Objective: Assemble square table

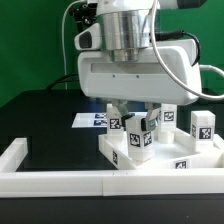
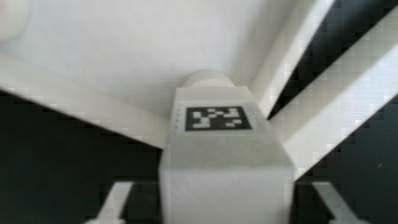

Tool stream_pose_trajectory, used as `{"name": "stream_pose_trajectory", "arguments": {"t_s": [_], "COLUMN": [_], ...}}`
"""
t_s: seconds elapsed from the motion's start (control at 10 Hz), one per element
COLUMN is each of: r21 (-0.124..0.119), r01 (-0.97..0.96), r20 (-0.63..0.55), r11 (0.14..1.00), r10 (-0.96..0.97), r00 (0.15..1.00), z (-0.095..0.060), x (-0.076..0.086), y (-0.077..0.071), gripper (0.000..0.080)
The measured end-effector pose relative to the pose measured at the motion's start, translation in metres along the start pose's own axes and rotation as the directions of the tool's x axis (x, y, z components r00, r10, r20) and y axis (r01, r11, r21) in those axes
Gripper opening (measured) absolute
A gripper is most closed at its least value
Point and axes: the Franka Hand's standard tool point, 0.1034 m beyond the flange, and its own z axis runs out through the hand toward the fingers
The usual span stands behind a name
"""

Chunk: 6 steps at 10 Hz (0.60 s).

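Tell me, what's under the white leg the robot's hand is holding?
The hand holds a tagged leg upright over the square tabletop. Its white slab and raised rim show below. The leg's bottom end and any hole beneath are hidden by the leg itself.

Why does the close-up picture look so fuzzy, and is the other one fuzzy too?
In the wrist view, the white leg is so close that its edges go soft, though its tag stays readable. In the exterior view, things are sharper; the white tabletop looks bright against the black table.
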Motion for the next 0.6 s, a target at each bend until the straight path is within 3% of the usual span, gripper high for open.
{"name": "stream_pose_trajectory", "arguments": {"t_s": [0.3,0.6], "r21": [0.003,0.004], "r01": [-0.107,0.0], "r20": [-0.001,0.0], "r11": [0.994,1.0], "r10": [0.107,0.0], "r00": [0.994,1.0], "z": [0.0006,0.0016], "x": [-0.0025,-0.0061], "y": [-0.0031,-0.0044], "gripper": [0.0291,0.061]}}
